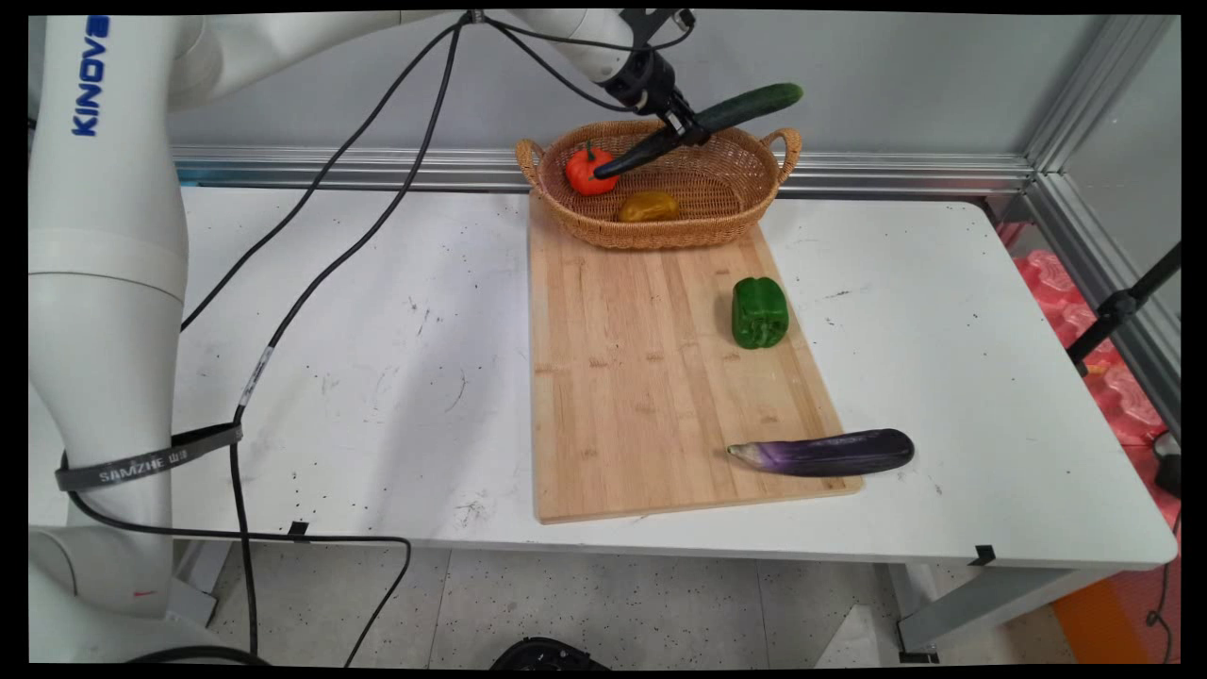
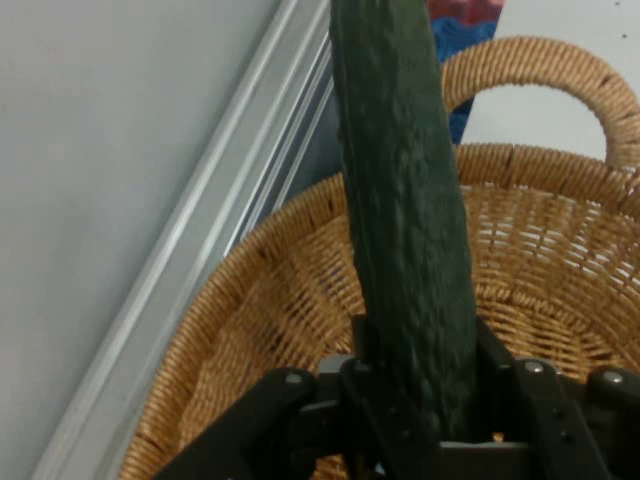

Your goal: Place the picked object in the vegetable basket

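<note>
Your gripper (image 1: pixel 686 129) is clamped around the middle of a long cucumber (image 1: pixel 745 107), holding it tilted in the air above the wicker basket (image 1: pixel 721 222) at the far end of the cutting board (image 1: pixel 641 377). A tomato (image 1: pixel 586 172) and a yellow pepper (image 1: pixel 648 206) already lie inside. The cucumber's lower end sits close over the tomato, so mind that end. A green pepper (image 1: pixel 759 312) and an eggplant (image 1: pixel 825 453) rest on the board, well apart from the basket.
</note>
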`<state>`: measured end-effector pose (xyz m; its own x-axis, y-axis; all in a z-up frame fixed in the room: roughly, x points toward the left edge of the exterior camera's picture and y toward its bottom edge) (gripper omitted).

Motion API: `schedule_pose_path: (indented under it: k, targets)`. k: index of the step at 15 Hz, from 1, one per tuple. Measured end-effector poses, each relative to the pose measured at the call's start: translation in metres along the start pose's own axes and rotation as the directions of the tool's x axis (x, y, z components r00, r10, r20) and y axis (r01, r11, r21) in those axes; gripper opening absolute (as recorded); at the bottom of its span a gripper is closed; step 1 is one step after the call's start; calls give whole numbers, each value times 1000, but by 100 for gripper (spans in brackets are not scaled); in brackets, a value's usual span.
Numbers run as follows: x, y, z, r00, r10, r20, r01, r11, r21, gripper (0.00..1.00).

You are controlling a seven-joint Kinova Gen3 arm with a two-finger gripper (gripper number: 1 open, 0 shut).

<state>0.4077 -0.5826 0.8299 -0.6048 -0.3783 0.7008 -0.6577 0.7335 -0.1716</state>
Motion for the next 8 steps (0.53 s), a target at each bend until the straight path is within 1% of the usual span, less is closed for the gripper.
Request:
schedule_pose_path:
  k: [4, 8]
  targets:
    - [-7, 4, 2, 1000, -25, 15, 26, 1000, -7, 0]
    - [-14, 8, -2, 998, -44, 33, 44, 999, -9, 0]
